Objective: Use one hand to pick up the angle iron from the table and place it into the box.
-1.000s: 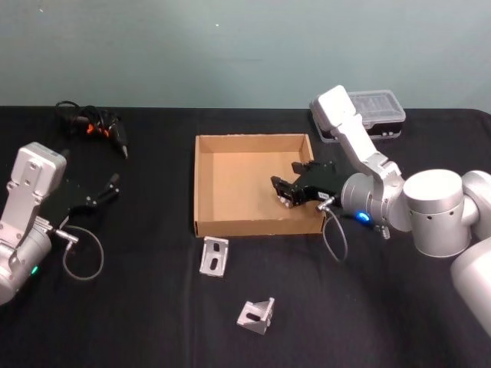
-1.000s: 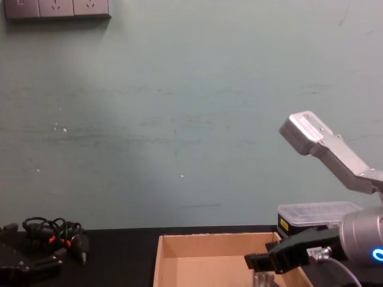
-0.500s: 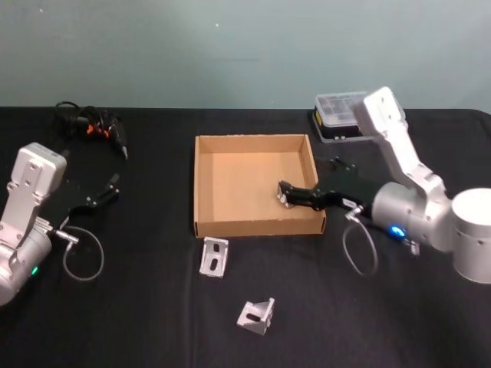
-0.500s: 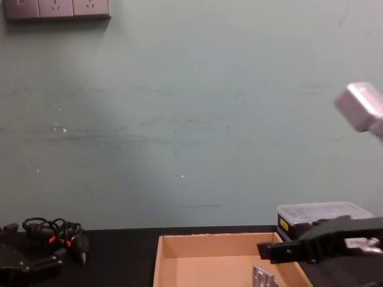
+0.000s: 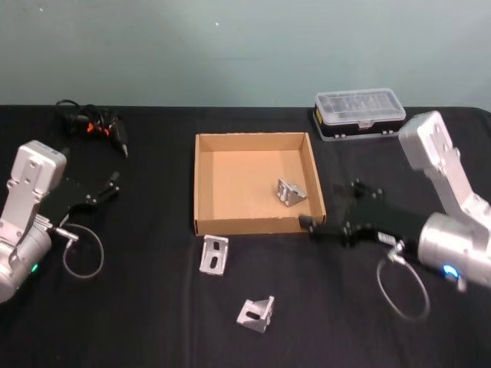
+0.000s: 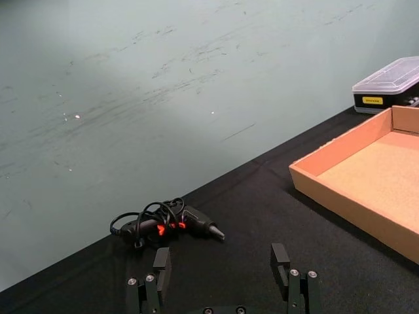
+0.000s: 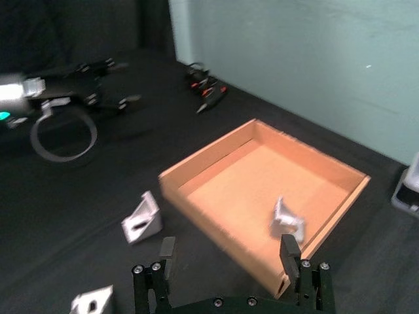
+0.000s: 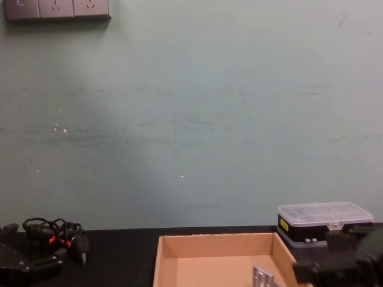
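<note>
1 small silver-grey metal angle iron [image 5: 290, 192] is seen lying inside the shallow tan cardboard box [image 5: 253, 139], close to its right wall. The box is set on the flat black bench [image 5: 153, 307]. The black jointed right claw [image 7: 227, 245] is held just outside the box's front right corner, its fingers spread wide with nothing between them. A second angle iron [image 5: 215, 255] is seen on the bench just before the box's front wall, and a third angle iron [image 5: 257, 315] nearer the robot. The black left claw [image 6: 220, 258] is parked over the bench's left side, likewise spread and empty.
</note>
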